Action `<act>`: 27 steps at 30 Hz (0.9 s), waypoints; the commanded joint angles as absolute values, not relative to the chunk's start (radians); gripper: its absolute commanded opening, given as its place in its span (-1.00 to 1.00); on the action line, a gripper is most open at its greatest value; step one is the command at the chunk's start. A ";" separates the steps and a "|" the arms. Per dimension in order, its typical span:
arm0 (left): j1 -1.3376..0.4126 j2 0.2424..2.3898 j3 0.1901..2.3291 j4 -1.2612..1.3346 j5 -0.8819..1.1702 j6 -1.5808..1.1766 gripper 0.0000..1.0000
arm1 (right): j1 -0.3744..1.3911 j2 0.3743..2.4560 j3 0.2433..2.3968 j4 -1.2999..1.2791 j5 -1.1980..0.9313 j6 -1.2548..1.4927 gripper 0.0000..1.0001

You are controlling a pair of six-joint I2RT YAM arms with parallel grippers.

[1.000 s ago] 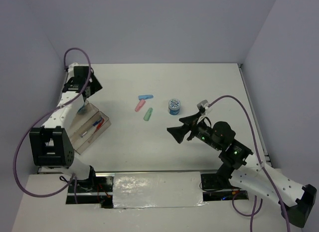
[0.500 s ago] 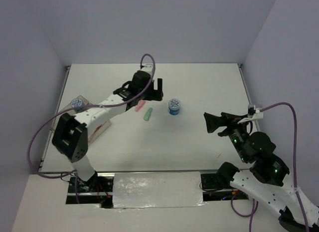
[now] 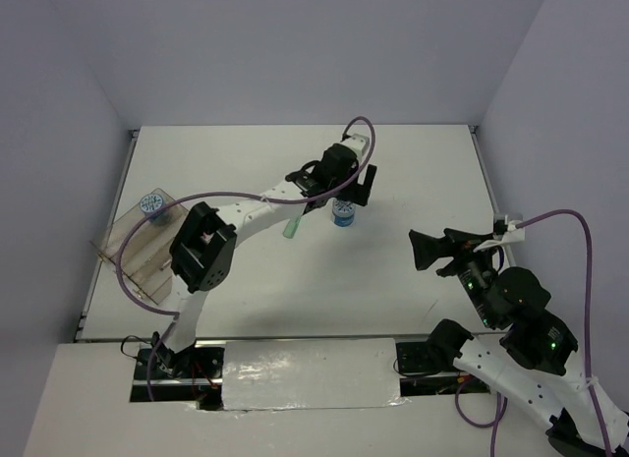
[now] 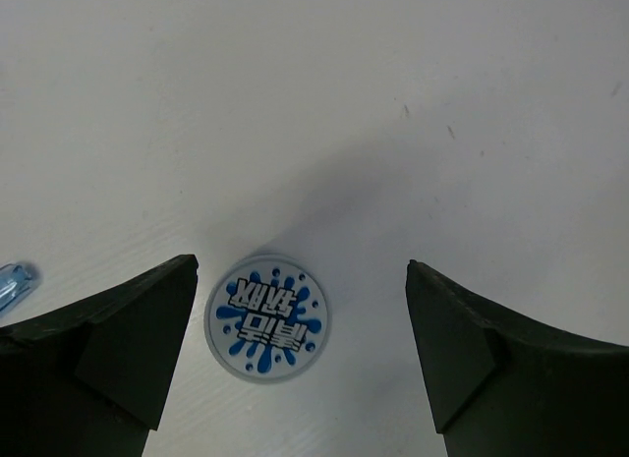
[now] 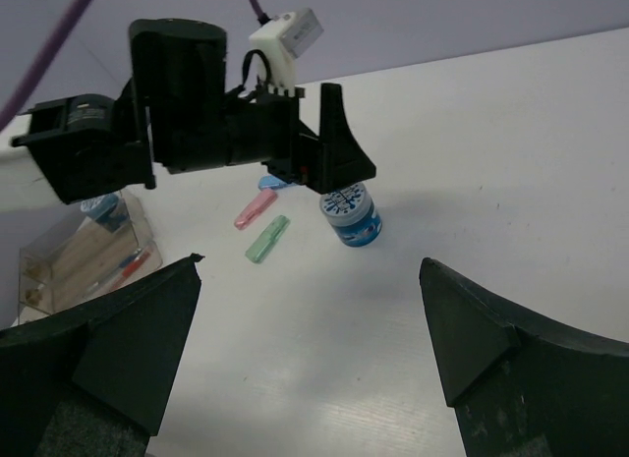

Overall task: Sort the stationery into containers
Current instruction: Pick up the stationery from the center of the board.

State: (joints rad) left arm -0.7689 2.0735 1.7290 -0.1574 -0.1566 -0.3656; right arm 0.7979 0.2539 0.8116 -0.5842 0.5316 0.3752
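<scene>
A round blue-white disc container (image 3: 343, 213) stands on the table mid-right. My left gripper (image 3: 343, 192) hovers over it, open and empty. In the left wrist view the disc (image 4: 266, 317) lies between the spread fingers (image 4: 108, 359), nearer the left one. It also shows in the right wrist view (image 5: 352, 213). The green capsule (image 3: 292, 227) lies left of it. The pink capsule (image 5: 256, 209) and part of the blue capsule (image 5: 278, 185) show in the right wrist view. The clear tray (image 3: 138, 251) at far left holds a second disc (image 3: 151, 203) and red pens (image 5: 133, 265). My right gripper (image 3: 425, 249) is open and empty.
The left arm (image 3: 256, 209) stretches across the table from the near left and hides the pink and blue capsules in the top view. Side walls (image 3: 531, 162) stand close on the left and right. The table's near edge carries a shiny strip (image 3: 305, 373).
My left arm swung from the tray at far left to over the disc at mid-right, leaving a disc at the tray. My right arm drew back to the right.
</scene>
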 commanded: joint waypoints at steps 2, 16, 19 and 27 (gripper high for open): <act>-0.781 2.161 1.810 -0.184 -0.242 -0.293 0.99 | 0.796 0.268 0.815 -0.557 0.496 0.344 1.00; -0.782 2.184 1.689 -0.118 -0.238 -0.290 0.79 | 0.796 0.267 0.798 -0.520 0.428 0.322 1.00; -0.782 2.184 1.680 -0.117 -0.230 -0.290 0.45 | 0.795 0.267 0.796 -0.518 0.425 0.321 1.00; -0.773 2.055 1.687 -0.175 -0.337 -0.310 -1.00 | 0.795 0.253 0.798 -0.518 0.419 0.314 1.00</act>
State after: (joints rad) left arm -0.7795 2.1803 1.6802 -0.1658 -0.2512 -0.2939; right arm 0.7979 0.2558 0.7944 -0.5674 0.4282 0.3363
